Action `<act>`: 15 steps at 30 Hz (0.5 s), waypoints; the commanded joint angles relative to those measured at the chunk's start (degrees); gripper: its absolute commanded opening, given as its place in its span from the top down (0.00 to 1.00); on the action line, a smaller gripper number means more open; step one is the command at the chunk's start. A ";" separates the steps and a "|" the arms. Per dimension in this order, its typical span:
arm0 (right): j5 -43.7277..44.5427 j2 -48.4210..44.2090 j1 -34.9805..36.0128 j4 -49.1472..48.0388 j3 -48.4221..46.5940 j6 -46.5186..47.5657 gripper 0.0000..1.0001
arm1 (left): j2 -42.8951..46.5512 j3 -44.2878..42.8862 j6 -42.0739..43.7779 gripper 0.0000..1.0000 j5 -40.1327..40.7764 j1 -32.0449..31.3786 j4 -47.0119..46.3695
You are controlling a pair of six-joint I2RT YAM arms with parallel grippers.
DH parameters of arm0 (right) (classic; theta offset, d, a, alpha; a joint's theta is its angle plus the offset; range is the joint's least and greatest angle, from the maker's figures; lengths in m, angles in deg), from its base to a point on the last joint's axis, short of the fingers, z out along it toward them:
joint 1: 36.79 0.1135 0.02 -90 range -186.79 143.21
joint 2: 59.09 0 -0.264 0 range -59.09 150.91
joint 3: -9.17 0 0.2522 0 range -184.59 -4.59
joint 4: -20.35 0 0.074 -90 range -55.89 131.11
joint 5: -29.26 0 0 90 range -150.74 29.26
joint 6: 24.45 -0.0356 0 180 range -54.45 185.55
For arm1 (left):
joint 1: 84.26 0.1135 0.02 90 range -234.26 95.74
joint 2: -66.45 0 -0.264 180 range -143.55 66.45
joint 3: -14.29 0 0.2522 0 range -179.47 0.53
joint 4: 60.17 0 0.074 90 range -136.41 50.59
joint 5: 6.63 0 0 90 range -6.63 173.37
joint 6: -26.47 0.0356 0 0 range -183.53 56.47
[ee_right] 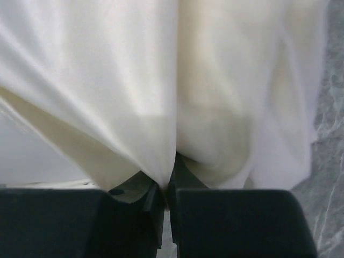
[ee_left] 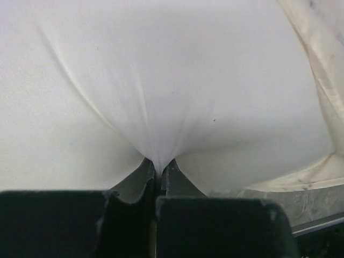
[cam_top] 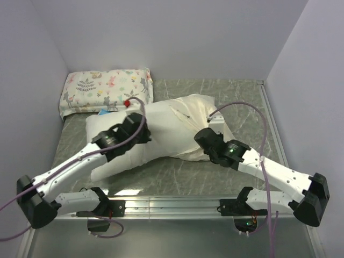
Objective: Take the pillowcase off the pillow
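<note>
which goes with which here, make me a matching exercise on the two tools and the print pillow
Things:
1 left tool
2 right tool
3 print pillow

States or places:
a far left corner of the table
b shut on the cream cover
c shut on the white pillow

Pairs: 1-c, 2-b, 3-a

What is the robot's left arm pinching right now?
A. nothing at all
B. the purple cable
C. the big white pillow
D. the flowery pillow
C: in the left wrist view the left jaws are shut tight on the plain white pillow, and its fabric bunches into folds where they pinch it.
</note>
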 commanded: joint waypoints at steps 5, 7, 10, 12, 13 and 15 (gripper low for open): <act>0.12 -9.58 -15.20 -0.27 -0.99 6.78 0.95 | 15.94 -5.83 7.76 1.00 -3.22 23.36 6.19; -1.90 -9.93 -19.96 -1.33 -1.94 6.97 0.97 | 16.92 -6.63 8.82 1.00 -3.92 26.63 7.42; -4.37 -7.22 -24.35 -0.81 -5.10 6.09 1.00 | 18.07 -7.07 8.82 1.00 -6.65 31.38 7.69; -5.60 -5.02 -26.20 -0.81 -6.34 6.36 1.00 | 18.24 -6.89 8.82 1.00 -8.67 33.59 7.69; -6.22 -4.58 -28.04 -0.89 -7.48 6.36 1.00 | 18.24 -6.72 9.17 1.00 -9.28 34.03 7.51; -7.27 -4.22 -28.76 -1.59 -7.84 6.80 1.00 | 18.07 -5.84 9.26 1.00 -9.73 34.47 7.68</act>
